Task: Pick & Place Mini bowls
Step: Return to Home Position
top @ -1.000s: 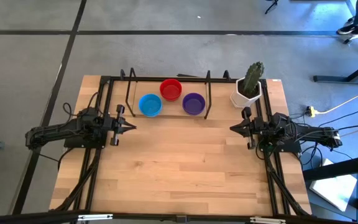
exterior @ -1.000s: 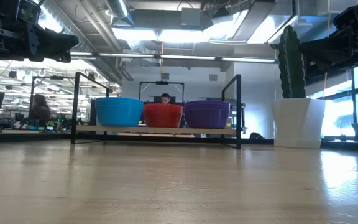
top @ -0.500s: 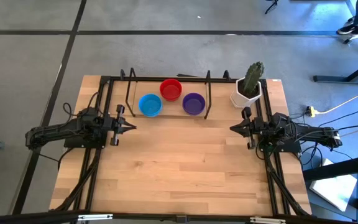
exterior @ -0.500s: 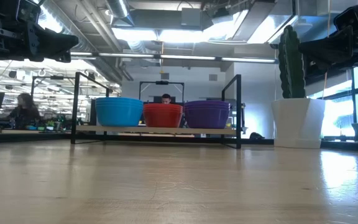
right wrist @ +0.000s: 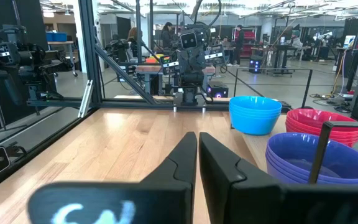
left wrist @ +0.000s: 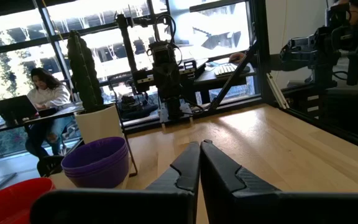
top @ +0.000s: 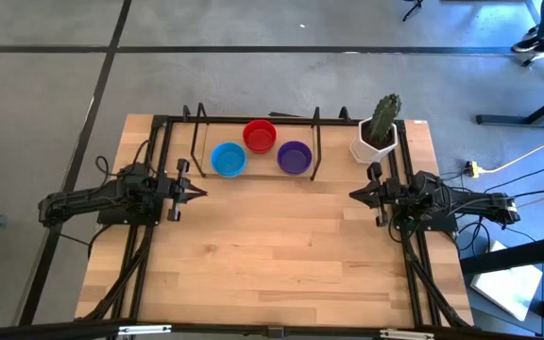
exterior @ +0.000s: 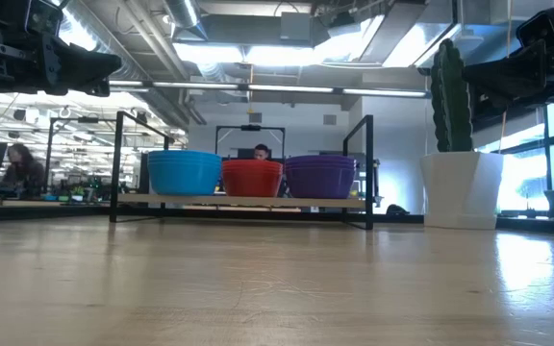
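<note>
Three stacks of mini bowls stand at the table's far side inside a black wire frame: blue (top: pixel 228 159), red (top: pixel 260 135) and purple (top: pixel 294 157). Each rests by its base on the wood. My left gripper (top: pixel 202 194) is at the table's left side, shut and empty, pointing level toward the right. My right gripper (top: pixel 352 195) waits at the right side, shut and empty, pointing left. The wrist views show the fingertips closed together, left gripper (left wrist: pixel 200 145), right gripper (right wrist: pixel 197 135).
A white pot with a cactus (top: pixel 378 132) stands at the far right corner. The black wire frame (top: pixel 315 151) brackets the bowls. Bare wood (top: pixel 272 246) fills the table's middle and near part. People sit at desks in the room beyond.
</note>
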